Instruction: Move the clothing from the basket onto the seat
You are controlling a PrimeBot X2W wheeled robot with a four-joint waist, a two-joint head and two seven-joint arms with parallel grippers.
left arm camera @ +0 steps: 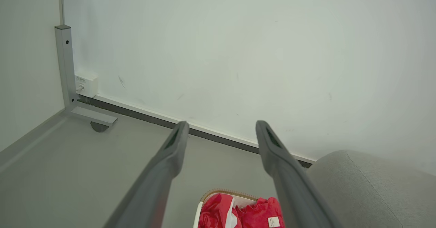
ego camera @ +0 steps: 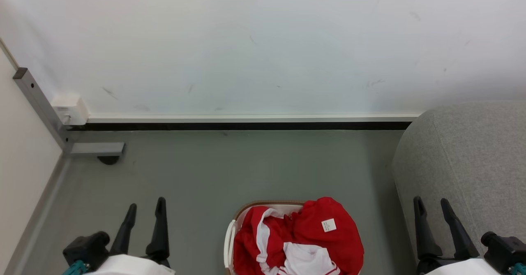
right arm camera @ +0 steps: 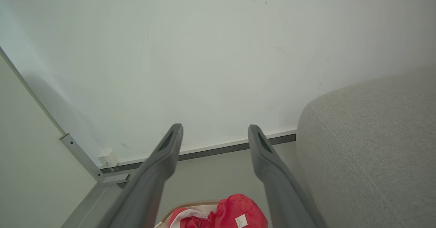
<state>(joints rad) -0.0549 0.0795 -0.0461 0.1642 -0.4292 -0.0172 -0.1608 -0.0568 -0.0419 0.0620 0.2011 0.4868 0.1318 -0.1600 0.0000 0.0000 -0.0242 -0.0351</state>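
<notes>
The red clothing (ego camera: pixel 304 238) lies in the basket (ego camera: pixel 229 234) between the left tool (ego camera: pixel 146 203) and the right tool (ego camera: pixel 431 201), both spread apart and empty, and the right one is by the seat (ego camera: pixel 464 160).

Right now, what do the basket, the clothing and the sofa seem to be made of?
The basket looks like smooth white plastic, with a brown rim that may be woven or ribbed; too small to tell. The clothing is soft matte red and white fabric, crumpled in folds. The sofa is grey woven upholstery, matte, with visible grain and a seam.
</notes>
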